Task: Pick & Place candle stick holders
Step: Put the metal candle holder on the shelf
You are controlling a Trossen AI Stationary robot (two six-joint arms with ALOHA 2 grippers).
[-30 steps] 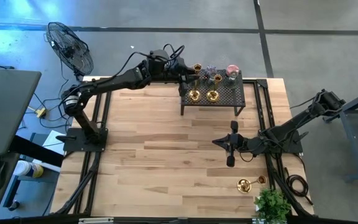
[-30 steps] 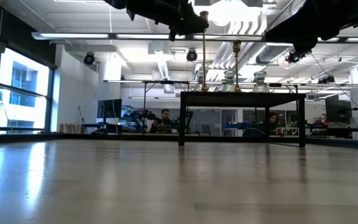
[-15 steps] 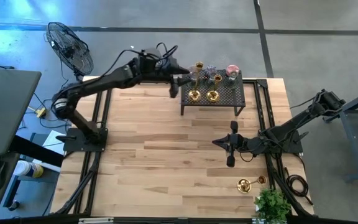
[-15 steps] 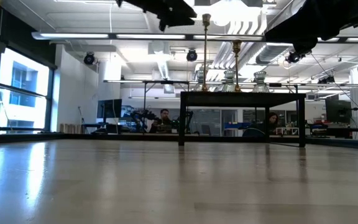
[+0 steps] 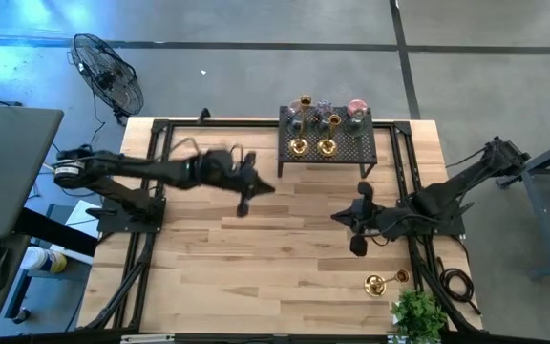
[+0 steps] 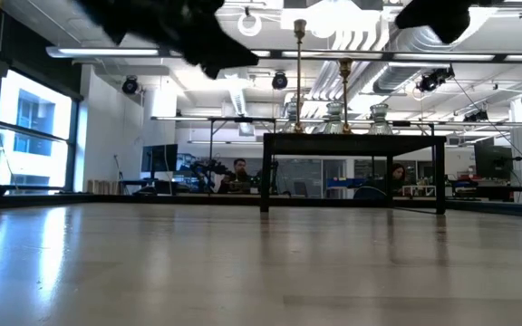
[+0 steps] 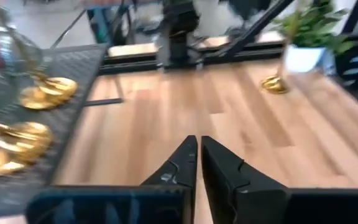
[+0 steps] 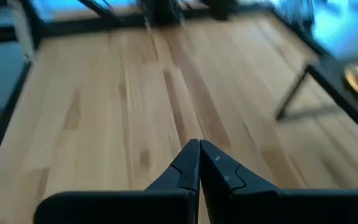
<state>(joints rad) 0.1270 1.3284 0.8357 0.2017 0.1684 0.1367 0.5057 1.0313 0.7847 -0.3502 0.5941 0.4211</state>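
Two brass holders (image 5: 302, 103) (image 5: 298, 145) (image 5: 326, 145) and glass cups (image 5: 356, 108) stand on the black perforated rack (image 5: 347, 153) at the table's far side. In the low view the slim brass stems (image 6: 299, 63) rise above the rack top (image 6: 352, 138). One more brass holder (image 5: 378, 283) stands on the table at the near right, beside the plant (image 5: 418, 315); it also shows in the left wrist view (image 7: 272, 84). My left gripper (image 5: 265, 188) (image 7: 197, 149) is shut and empty over the table, left of the rack. My right gripper (image 5: 337, 218) (image 8: 199, 152) is shut and empty, near of the rack.
The rack's legs (image 8: 291, 93) stand on the wooden table (image 5: 256, 258). A fan (image 5: 108, 72) stands off the far left corner. People sit in the room behind the table (image 6: 238, 172).
My left gripper has drawn back from the brass holder at the rack's near left corner, going toward the table's left and near edges and lower, and has turned to face the right side. That holder stays upright on the rack.
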